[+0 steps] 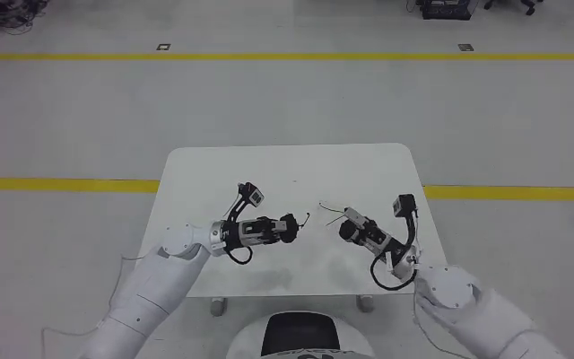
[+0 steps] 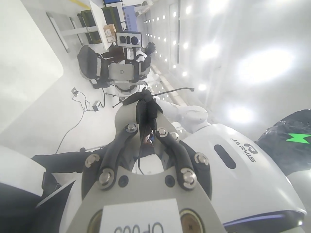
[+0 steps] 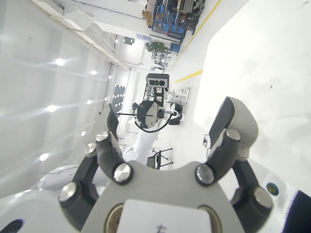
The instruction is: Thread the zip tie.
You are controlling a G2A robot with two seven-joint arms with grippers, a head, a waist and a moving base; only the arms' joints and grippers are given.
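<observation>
Item 1. Left gripper (image 1: 294,224): over the near half of the table (image 1: 287,166), pointing across at the other gripper. Fingers (image 2: 142,109) pressed together, pinching the zip tie (image 2: 175,90).

Item 2. Zip tie: thin, black, held off the table surface in the left gripper. It crosses the closed fingertips and sticks out on both sides. The longer side ends in a small thickened tip. From above it shows as a short dark strand (image 1: 306,218) at the left gripper's tip, in the gap between the two grippers. From the right wrist it reads as a fine straight line (image 3: 126,114) across the far-off left gripper (image 3: 147,115).

Item 3. Right gripper (image 1: 341,224): over the near right part of the table, facing the left gripper, near it but apart. Jaws spread wide in the right wrist view (image 3: 168,109), with nothing between the dark pads (image 3: 222,117).

Item 4. Table: white, rounded corners, bare surface beyond both grippers.

Item 5. Floor: pale grey. One yellow line (image 1: 72,184) runs level with the table's middle, and a second yellow line (image 1: 269,56) lies farther off.
</observation>
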